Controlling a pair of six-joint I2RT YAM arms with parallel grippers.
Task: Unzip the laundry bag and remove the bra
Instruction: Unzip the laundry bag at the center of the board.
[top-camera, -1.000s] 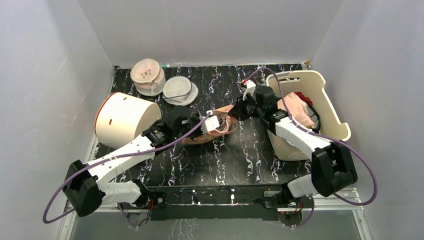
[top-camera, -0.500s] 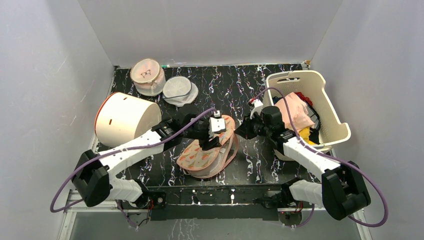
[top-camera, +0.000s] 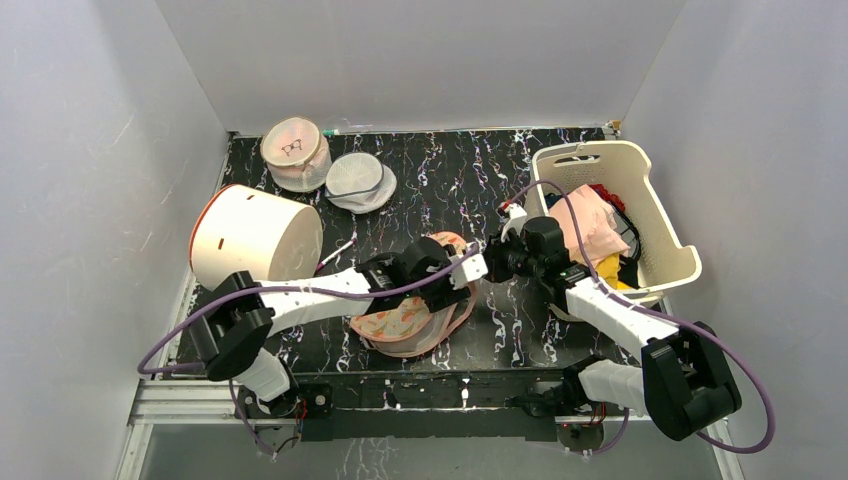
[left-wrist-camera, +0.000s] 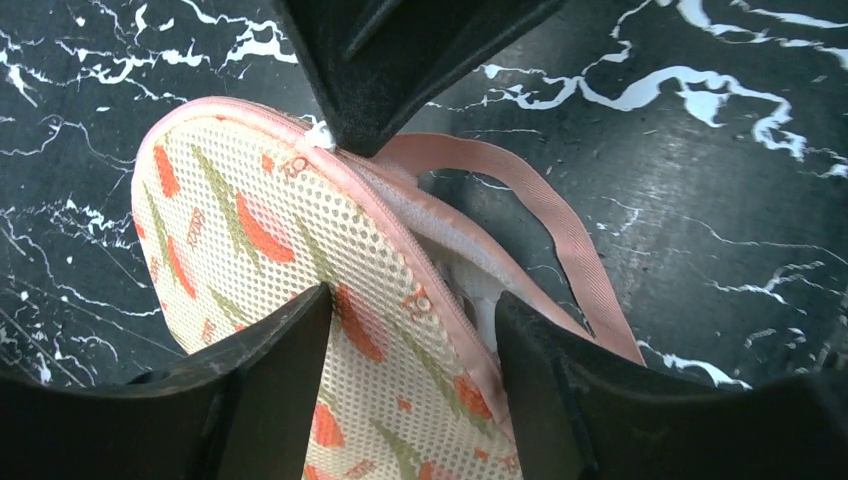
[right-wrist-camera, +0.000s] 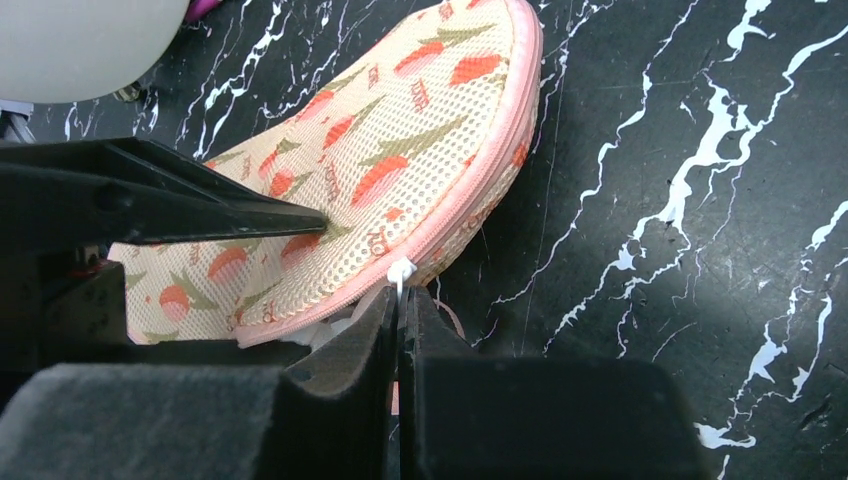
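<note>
The peach laundry bag (top-camera: 410, 310) with red prints lies on the black marbled table (top-camera: 520, 320), near the front middle, its right end held up. My right gripper (top-camera: 491, 264) is at the bag's right end, shut on the white zip pull (right-wrist-camera: 401, 270). Beside the pull the zip edge (left-wrist-camera: 400, 235) is parted a little and something pale shows inside. My left gripper (left-wrist-camera: 412, 300) stands open, its fingers (left-wrist-camera: 270, 350) straddling the zip edge. A pink strap (left-wrist-camera: 560, 225) loops off the bag onto the table. The bra is hidden.
A cream basket (top-camera: 672, 228) full of clothes stands at the right. A cream drum (top-camera: 255, 235) lies on its side at the left. At the back left sit a pink mesh pouch (top-camera: 295, 150) and a white mesh pouch (top-camera: 360, 178).
The left gripper let go of the bag, which came to rest on the table, and moved down and right to the zip edge. The right gripper came nearer with the zip pull, staying shut.
</note>
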